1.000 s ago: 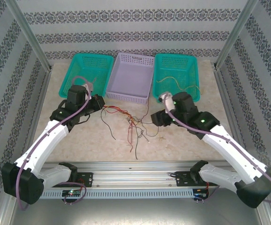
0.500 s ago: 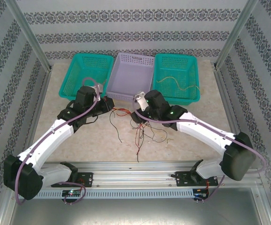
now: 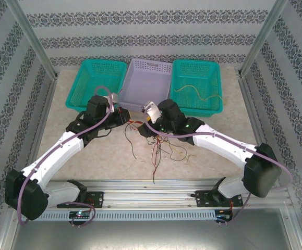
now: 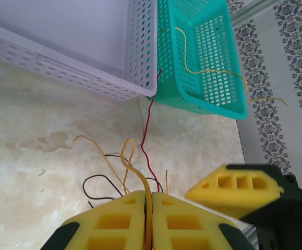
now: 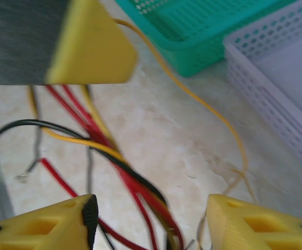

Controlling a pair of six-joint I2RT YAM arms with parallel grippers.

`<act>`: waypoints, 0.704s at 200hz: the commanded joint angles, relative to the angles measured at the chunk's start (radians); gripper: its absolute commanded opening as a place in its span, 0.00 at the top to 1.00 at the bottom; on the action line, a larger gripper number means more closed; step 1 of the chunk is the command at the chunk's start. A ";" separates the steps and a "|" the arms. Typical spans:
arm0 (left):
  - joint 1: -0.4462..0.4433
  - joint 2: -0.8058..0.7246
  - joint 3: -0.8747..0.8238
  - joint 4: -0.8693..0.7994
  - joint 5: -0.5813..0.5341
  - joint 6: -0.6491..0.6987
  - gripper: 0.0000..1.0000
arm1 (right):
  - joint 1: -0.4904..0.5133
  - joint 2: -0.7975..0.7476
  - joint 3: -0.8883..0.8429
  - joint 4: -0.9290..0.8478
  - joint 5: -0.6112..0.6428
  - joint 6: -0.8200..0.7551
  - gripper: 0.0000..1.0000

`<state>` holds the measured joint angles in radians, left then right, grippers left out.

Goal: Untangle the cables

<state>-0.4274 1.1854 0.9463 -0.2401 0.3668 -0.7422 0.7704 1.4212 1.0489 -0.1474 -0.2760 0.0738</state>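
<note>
Yellow cable (image 4: 135, 169) pinched in closed left claw (image 4: 148, 200), right claw (image 5: 151, 211) parted, empty, astride tangled cables (image 5: 117, 156) on desk (image 4: 36, 156).

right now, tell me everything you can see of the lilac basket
The lilac basket is a rectangular, open-topped, plastic-looking bin with walls pierced by rows of small holes and a plain floor. It stands upright at the far side of the table, between the left teal basket and the right teal basket, and looks empty. A red cable reaches up by its near right corner; contact is unclear.
</note>
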 commanded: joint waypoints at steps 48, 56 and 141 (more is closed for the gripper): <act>-0.015 0.012 0.025 0.070 0.056 -0.009 1.00 | 0.009 0.049 0.025 -0.019 -0.058 -0.004 0.64; -0.015 0.008 0.024 0.073 0.059 -0.008 1.00 | 0.009 0.055 0.026 -0.018 -0.064 -0.003 0.62; -0.014 -0.059 0.051 -0.027 0.024 0.073 0.41 | -0.026 -0.070 -0.035 0.009 0.082 0.014 1.00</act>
<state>-0.4328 1.1816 0.9539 -0.2276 0.4129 -0.7174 0.7734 1.4437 1.0466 -0.1551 -0.2592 0.0746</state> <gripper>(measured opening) 0.451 0.054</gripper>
